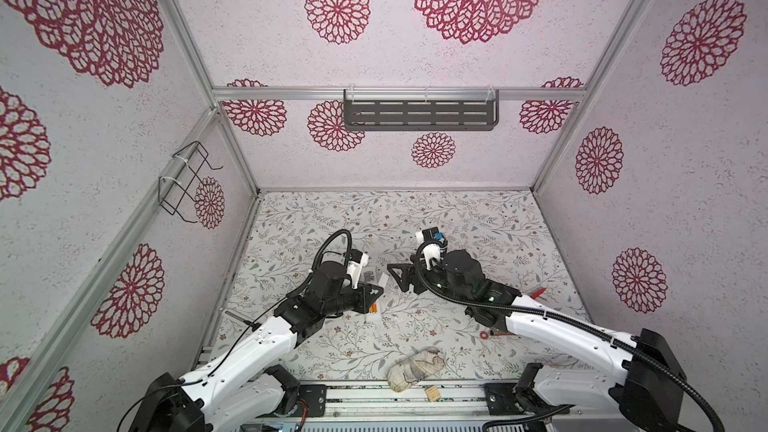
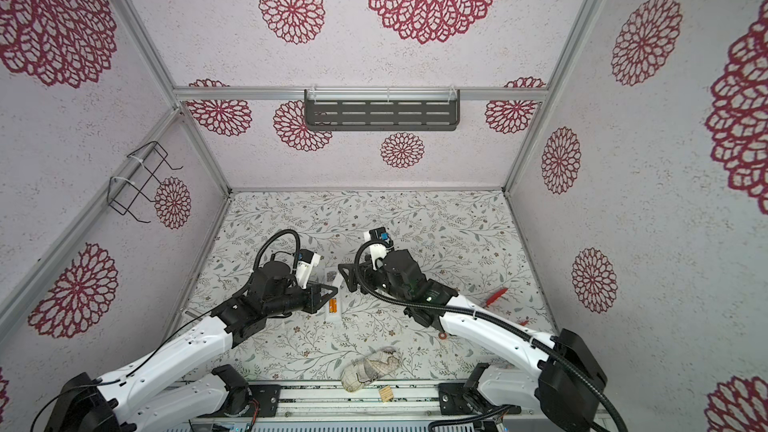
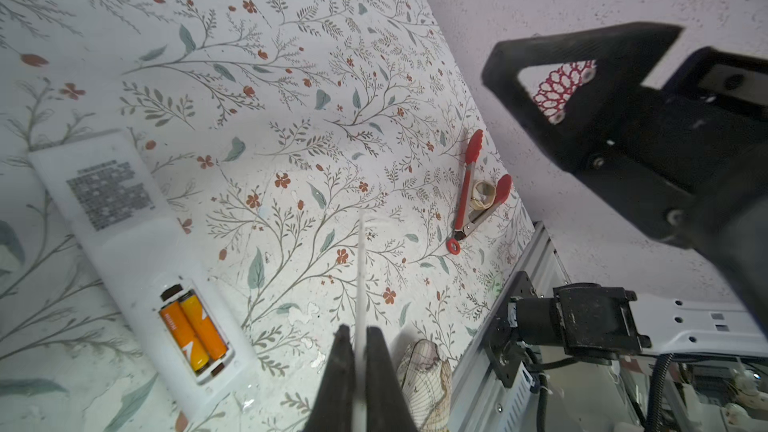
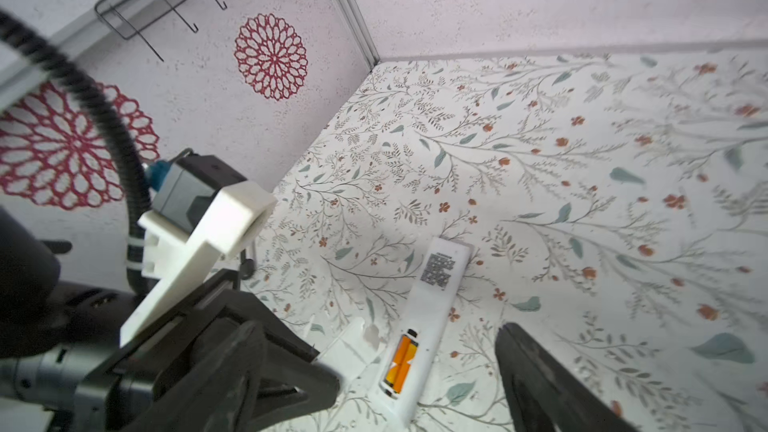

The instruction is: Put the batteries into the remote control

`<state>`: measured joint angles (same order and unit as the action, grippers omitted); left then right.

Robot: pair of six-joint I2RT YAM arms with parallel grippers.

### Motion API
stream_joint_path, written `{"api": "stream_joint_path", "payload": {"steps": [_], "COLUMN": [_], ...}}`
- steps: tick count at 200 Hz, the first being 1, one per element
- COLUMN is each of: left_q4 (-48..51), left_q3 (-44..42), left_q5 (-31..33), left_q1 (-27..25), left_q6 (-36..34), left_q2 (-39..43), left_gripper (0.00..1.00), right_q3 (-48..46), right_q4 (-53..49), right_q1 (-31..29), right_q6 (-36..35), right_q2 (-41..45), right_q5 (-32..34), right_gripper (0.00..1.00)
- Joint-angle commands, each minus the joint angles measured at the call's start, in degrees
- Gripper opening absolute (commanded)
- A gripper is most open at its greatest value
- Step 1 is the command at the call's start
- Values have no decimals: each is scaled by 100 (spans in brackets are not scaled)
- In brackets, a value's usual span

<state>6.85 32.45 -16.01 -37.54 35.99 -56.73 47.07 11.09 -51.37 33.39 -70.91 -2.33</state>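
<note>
The white remote control point(image 3: 137, 251) lies back up on the floral table, sticker upward and battery bay uncovered. Two orange batteries point(image 3: 193, 334) sit side by side in the bay, as the right wrist view's batteries point(image 4: 401, 363) and remote control point(image 4: 432, 305) also show. In both top views the batteries point(image 1: 375, 308) point(image 2: 332, 306) show just past the left gripper's tip. My left gripper point(image 3: 359, 332) point(image 1: 379, 292) is shut on a thin white battery cover point(image 3: 360, 268) point(image 4: 349, 347), held beside the remote. My right gripper point(image 4: 380, 326) point(image 1: 397, 280) hangs open above the remote, holding nothing.
Red-tipped tongs point(image 3: 469, 189) point(image 1: 540, 292) lie by the right wall with a small ring beside them. A beige patterned cloth bundle point(image 1: 415, 369) and a small wooden block point(image 1: 433, 393) sit at the table's front edge. The two grippers are close together at mid-table.
</note>
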Motion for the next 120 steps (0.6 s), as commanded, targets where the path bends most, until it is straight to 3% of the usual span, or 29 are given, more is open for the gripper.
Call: {"api": "stream_joint_path", "payload": {"steps": [1, 22, 74, 120], "left_q4": [-487, -777, -1148, -1213], "left_q3": [-255, -496, -818, -870], "left_q5": [892, 1192, 1513, 1674], "left_q1": [-208, -347, -564, -701], "left_q6": [-29, 55, 187, 207], "left_q2": [263, 518, 868, 900], "left_gripper": [0, 0, 0, 0], "right_q3": [-80, -136, -137, -153], "right_q4": [773, 1436, 2106, 2912], "right_q1": [25, 18, 15, 14], "right_q6": [1222, 1514, 1731, 2048], "right_q2": [-275, -550, -1120, -1614], "right_q5": [-874, -1313, -1587, -1790], "right_gripper": [91, 89, 85, 65]}}
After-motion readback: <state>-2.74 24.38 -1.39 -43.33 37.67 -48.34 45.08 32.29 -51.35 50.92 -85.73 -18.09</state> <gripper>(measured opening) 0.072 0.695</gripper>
